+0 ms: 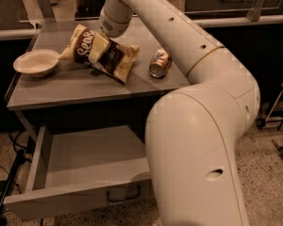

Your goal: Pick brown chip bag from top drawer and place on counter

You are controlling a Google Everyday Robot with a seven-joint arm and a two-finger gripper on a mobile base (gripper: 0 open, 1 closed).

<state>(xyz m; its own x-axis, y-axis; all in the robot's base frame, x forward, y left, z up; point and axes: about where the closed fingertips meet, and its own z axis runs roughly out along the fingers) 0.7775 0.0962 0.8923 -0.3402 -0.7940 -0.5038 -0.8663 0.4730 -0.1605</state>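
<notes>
The brown chip bag [114,60] lies tilted on the counter [61,86], its left end raised near a bowl and its right end down on the top. My gripper [99,47] reaches down from the arm over the bag's middle. One pale finger lies across the bag's front and the other is hidden behind it, but the gripper is open. The top drawer [80,199] stands pulled open below the counter, and its inside shows nothing in it.
A white bowl [37,61] sits at the counter's left edge, touching the bag's left end. A brown-and-silver can [159,63] lies on its side right of the bag. My arm's bulky elbow [198,149] covers the drawer's right side. A glass partition runs behind the counter.
</notes>
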